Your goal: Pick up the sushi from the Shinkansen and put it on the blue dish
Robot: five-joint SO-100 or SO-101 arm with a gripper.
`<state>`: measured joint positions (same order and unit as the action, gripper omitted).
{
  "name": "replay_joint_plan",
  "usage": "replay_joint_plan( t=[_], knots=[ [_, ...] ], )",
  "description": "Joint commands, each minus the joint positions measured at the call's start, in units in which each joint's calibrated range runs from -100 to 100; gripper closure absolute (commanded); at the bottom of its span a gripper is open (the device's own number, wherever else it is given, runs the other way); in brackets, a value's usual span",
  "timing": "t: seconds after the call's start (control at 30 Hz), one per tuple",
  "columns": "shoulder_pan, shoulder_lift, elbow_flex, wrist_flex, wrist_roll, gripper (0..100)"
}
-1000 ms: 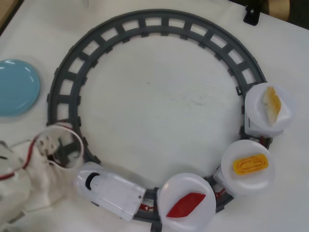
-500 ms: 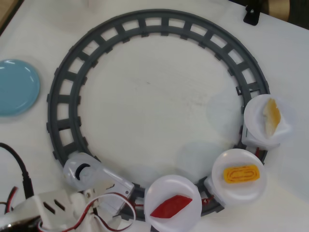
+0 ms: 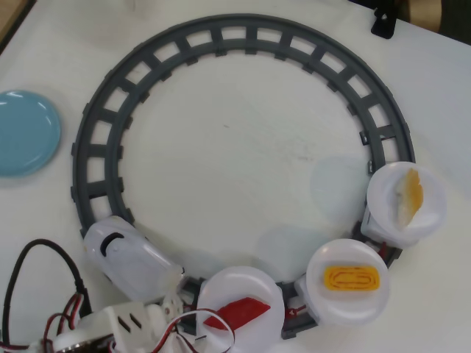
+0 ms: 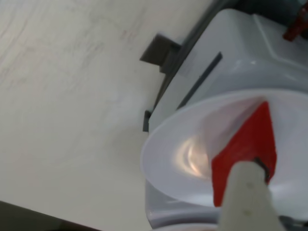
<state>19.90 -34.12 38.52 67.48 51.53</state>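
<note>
In the overhead view the white Shinkansen point(image 3: 125, 254) sits on the lower left of the track, nose up-left, pulling cars with round white plates. The red diamond sushi point(image 3: 239, 312) lies on the first plate point(image 3: 239, 283), right behind the engine. My gripper point(image 3: 193, 321) reaches in from the bottom edge, just left of the sushi. Only one white finger point(image 4: 248, 202) shows in the wrist view, its tip over the near end of the sushi point(image 4: 250, 139); nothing stands beside it, so the jaws are apart. The blue dish point(image 3: 22, 132) rests at the left edge.
The grey circular track point(image 3: 243, 37) fills the middle of the table. A yellow omelette piece point(image 3: 352, 278) and a pale orange-and-white piece point(image 3: 408, 193) ride on the two rear plates. Red and black wires point(image 3: 44, 294) trail from the arm at bottom left.
The train has run along the bottom of the track toward the left. My arm has swung from the left edge to the bottom, toward the plate with the red sushi.
</note>
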Motion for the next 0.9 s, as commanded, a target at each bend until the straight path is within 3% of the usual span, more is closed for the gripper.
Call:
replay_joint_plan(
  t=[0.0, 0.87],
  knots=[
    [0.5, 0.1, 1.1, -2.6, 0.4, 63],
    [-0.9, 0.1, 9.0, -2.7, 0.4, 64]
  ],
)
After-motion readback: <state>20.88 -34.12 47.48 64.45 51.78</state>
